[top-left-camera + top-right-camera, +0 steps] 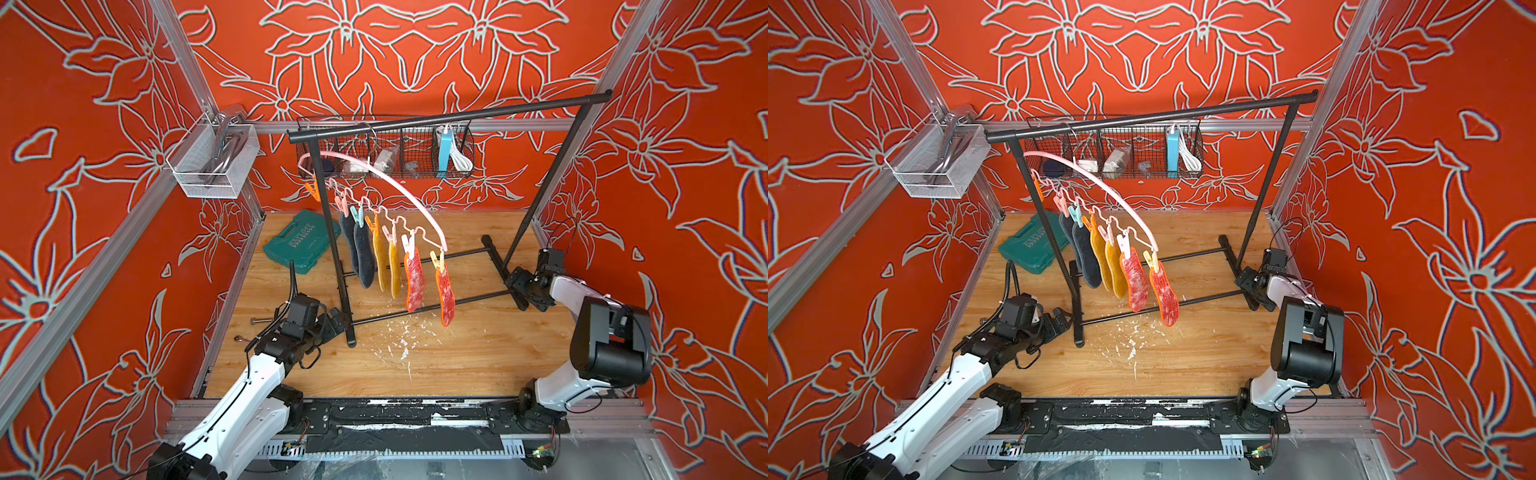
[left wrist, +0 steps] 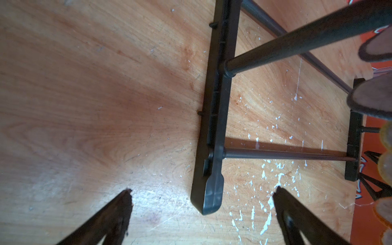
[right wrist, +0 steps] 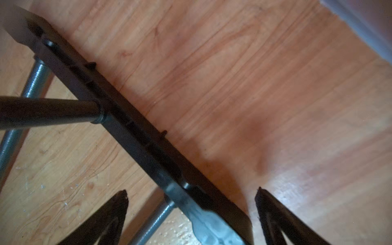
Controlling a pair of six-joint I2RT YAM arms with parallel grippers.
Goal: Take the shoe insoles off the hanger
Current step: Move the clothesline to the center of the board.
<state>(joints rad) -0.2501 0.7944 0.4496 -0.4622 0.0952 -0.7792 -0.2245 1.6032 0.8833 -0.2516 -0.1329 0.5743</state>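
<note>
The pink hanger hangs by its hook from the black rack's top bar. Pegged under it are the shoe insoles: a dark grey pair, a yellow pair and two red-white ones. Low by the rack's left foot, my left gripper is open and empty. The grey toes show in its wrist view. By the right foot, my right gripper is open and empty too, straddling the foot's end.
The black garment rack stands across the wooden table, its feet close under both grippers. A green tool case lies at the back left. A wire basket and a mesh basket hang on the walls. A bolt lies left.
</note>
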